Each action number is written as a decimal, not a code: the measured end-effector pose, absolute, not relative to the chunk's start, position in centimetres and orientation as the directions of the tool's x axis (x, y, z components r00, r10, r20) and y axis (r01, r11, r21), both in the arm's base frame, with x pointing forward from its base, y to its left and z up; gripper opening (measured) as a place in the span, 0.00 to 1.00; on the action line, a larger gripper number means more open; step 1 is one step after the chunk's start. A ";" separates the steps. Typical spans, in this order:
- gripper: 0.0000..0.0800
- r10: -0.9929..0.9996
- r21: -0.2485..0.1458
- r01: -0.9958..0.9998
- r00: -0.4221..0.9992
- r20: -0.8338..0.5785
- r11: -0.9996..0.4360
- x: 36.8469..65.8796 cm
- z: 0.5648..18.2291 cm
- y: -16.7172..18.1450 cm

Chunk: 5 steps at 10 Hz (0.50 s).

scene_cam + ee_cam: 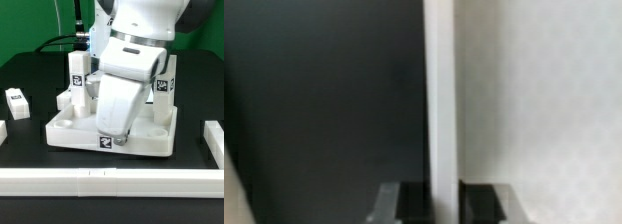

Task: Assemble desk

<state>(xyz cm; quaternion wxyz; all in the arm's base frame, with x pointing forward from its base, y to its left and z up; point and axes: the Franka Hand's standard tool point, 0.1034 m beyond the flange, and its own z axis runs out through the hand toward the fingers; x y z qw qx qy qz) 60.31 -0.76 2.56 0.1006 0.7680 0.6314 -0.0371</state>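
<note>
The white tray-like desk tabletop [60,125] lies in the middle of the black table, with a tag on its front edge. White tagged legs stand upright in it at the exterior view's left [75,72] and right [166,85]. My gripper [115,137] reaches down onto the tabletop's front wall. In the wrist view the gripper [443,197] has its two dark fingers [402,203] pressed on either side of that thin white wall [441,90]. The tabletop's white inside [553,100] lies on one side and the dark table on the other.
A small white block with dark marks [15,98] lies at the exterior view's left. White rails border the table at the front [100,181], the right [212,140] and the left [3,130]. The arm hides the tabletop's middle.
</note>
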 end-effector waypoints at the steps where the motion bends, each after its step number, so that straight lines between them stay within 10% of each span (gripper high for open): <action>1: 0.08 0.973 0.103 0.988 0.131 -0.192 -0.113 60.8 2.7 -0.4; 5: 0.08 0.972 0.099 0.989 0.128 -0.198 -0.110 61.2 2.8 -0.7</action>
